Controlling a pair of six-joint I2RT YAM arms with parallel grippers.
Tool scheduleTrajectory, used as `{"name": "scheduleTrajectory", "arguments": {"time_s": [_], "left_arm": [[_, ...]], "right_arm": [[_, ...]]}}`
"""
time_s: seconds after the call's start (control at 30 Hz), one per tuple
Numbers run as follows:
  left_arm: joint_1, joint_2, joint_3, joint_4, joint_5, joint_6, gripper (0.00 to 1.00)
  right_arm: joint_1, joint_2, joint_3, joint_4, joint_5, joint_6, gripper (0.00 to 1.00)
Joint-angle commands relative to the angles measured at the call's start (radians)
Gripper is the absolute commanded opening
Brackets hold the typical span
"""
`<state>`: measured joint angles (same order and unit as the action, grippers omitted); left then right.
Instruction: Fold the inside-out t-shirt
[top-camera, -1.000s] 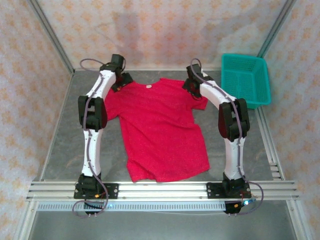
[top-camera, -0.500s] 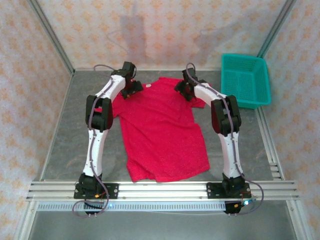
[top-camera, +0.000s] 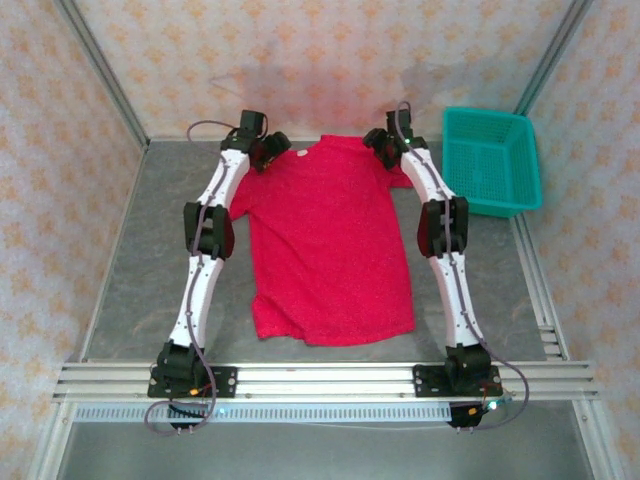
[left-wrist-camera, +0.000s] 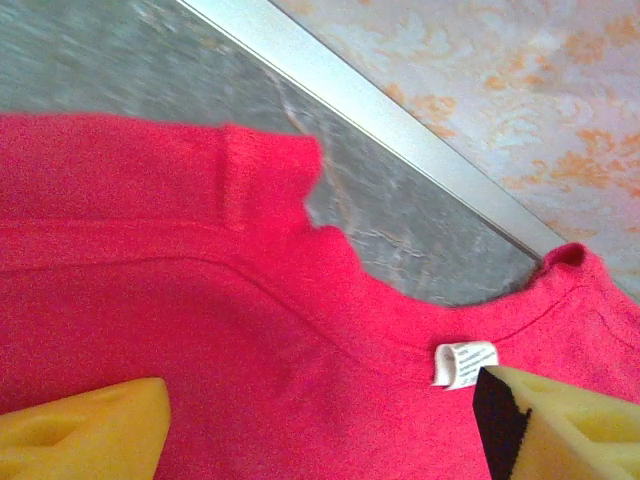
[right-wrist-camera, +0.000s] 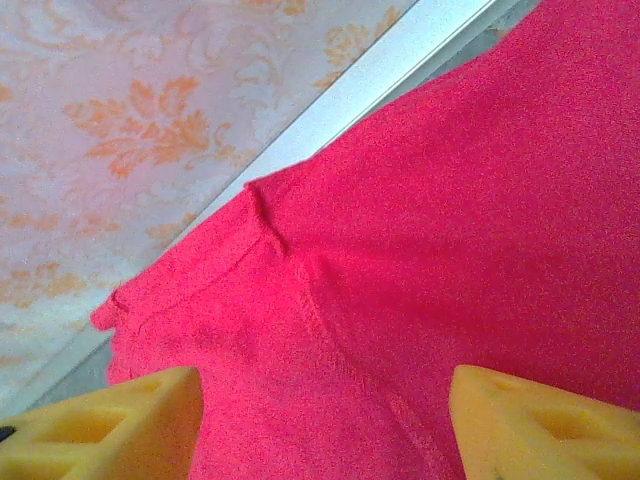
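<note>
The inside-out t-shirt (top-camera: 330, 250) is bright red and lies flat on the grey table, collar toward the back wall and hem toward the arm bases. My left gripper (top-camera: 275, 150) hovers open over its left shoulder beside the collar. In the left wrist view the left gripper (left-wrist-camera: 320, 430) spans the red cloth (left-wrist-camera: 200, 330), and the small white tag (left-wrist-camera: 463, 362) sits at the neckline next to the right fingertip (left-wrist-camera: 560, 425). My right gripper (top-camera: 378, 142) is open over the right shoulder. The right gripper (right-wrist-camera: 325, 430) has the shoulder seam (right-wrist-camera: 300, 270) between its yellow fingertips.
A teal mesh basket (top-camera: 490, 160) stands at the back right, just beyond the right arm. The back wall's metal edge (left-wrist-camera: 400, 130) runs close behind the collar. Bare grey table (top-camera: 130, 270) lies to the left of the shirt, and an aluminium rail (top-camera: 320, 378) spans the near edge.
Both arms have stretched farther back and swung inward, keeping the grippers over the shoulders by the collar. The shirt now looks narrower and sits slightly farther back.
</note>
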<state>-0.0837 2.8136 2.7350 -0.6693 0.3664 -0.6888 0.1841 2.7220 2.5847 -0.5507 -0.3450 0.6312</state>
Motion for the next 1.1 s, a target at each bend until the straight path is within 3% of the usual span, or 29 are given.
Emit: {"name": "scheduleTrajectory", "arguments": {"time_s": [0.0,0.17,0.33,0.5,0.6,0.8,0.93,1.07], "left_arm": [[0.002,-0.238,-0.112,-0.075,-0.028,0.117,0.83],[-0.100,-0.627,-0.620,-0.103,-0.180,0.250,0.83],[-0.191,-1.002,-1.201,-0.021,-0.255,0.186,0.82],[-0.245,-1.278,-1.628,0.093,-0.221,0.082,0.82],[-0.255,-1.352,-1.793,0.218,-0.159,0.008,0.82],[-0.253,-1.227,-1.782,0.256,-0.205,0.004,0.86],[-0.229,-1.041,-1.620,0.183,-0.291,0.059,0.87],[-0.187,-0.840,-1.420,0.097,-0.378,0.105,0.87]], "right_arm": [[0.032,-0.223,-0.117,-0.141,0.003,-0.120,0.68],[0.111,-0.595,-0.637,-0.091,0.060,-0.167,0.64],[0.253,-0.980,-1.190,0.016,0.150,-0.186,0.58],[0.388,-1.229,-1.544,0.039,0.207,-0.124,0.56],[0.398,-1.310,-1.708,0.113,0.193,-0.056,0.56],[0.367,-1.263,-1.802,0.219,0.222,-0.034,0.58],[0.253,-1.126,-1.788,0.314,0.154,-0.039,0.58],[0.178,-0.954,-1.670,0.321,0.124,-0.088,0.58]]}}
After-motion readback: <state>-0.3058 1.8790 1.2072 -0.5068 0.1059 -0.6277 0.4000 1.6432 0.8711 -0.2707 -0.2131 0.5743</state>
